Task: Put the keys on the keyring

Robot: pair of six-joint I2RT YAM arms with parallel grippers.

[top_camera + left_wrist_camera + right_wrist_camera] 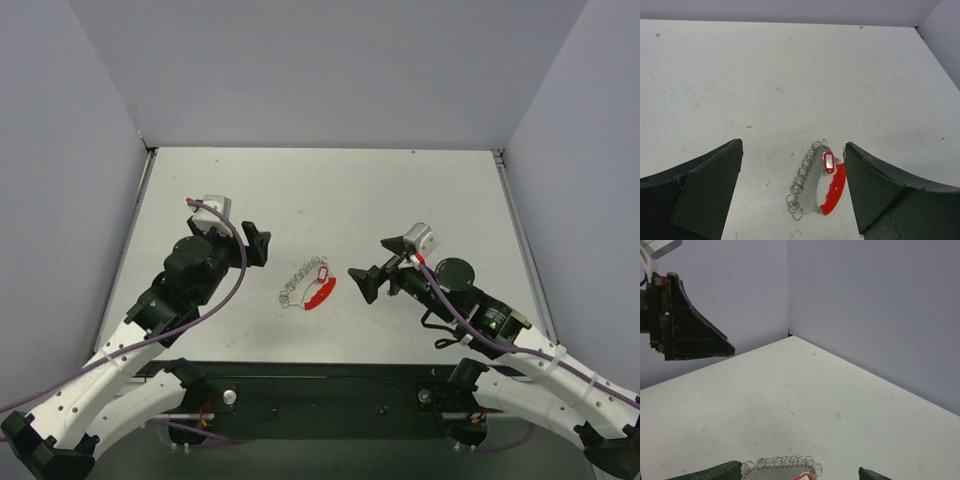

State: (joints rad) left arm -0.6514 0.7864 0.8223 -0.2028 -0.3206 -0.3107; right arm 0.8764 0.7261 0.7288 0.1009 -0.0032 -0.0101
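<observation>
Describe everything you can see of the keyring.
The keyring is a loop: one half a thick, glossy red arc, plastic by its look, the other a silvery band of small linked wire rings. It lies flat on the white table, near its middle. A small red-framed tag rests at its far end; whether attached, I cannot tell. Nothing grips it.
</observation>
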